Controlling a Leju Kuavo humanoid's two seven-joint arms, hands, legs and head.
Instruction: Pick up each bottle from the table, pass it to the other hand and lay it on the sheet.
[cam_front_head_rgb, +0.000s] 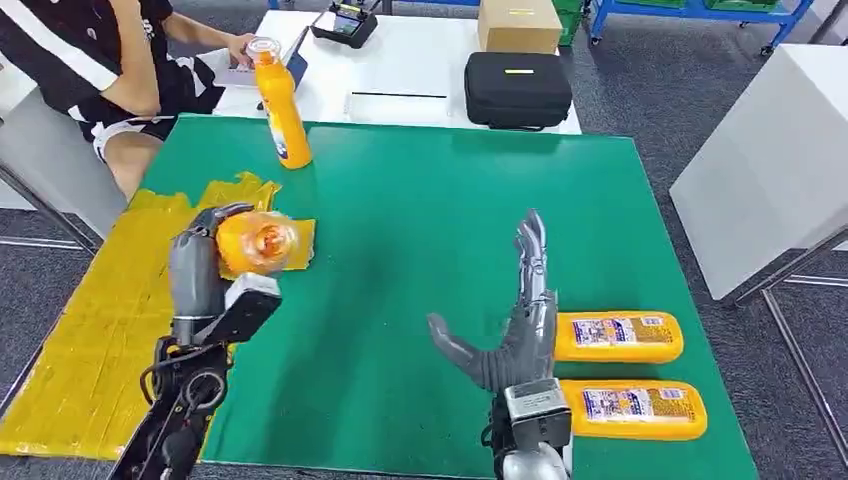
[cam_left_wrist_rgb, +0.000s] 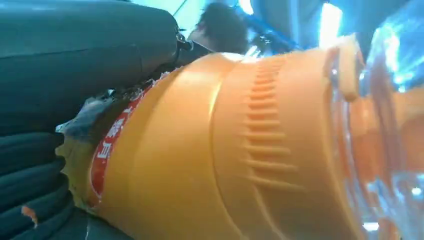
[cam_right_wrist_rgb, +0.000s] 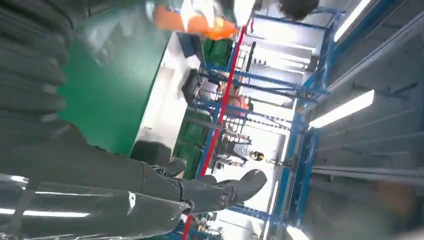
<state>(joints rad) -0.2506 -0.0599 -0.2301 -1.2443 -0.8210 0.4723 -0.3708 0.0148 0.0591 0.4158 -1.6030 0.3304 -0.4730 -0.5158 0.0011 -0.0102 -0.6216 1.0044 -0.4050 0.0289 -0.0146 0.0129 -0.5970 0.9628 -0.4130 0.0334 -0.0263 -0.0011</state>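
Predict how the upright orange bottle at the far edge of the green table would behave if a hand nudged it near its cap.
The upright bottle is tall on a narrow base, so a high nudge would probably tip it. It looks filled with orange liquid, so likely heavy for its size. Its round body would then probably roll on the green table.

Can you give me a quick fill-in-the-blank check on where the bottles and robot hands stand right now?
1. The left robot hand holds an orange bottle over the ____ sheet.
2. The right robot hand is open and holds ____.
3. Beside the right robot hand, ____ bottles lie flat on the green table.
4. One bottle stands ____ at the table's far edge.

Missing words: yellow; nothing; two; upright
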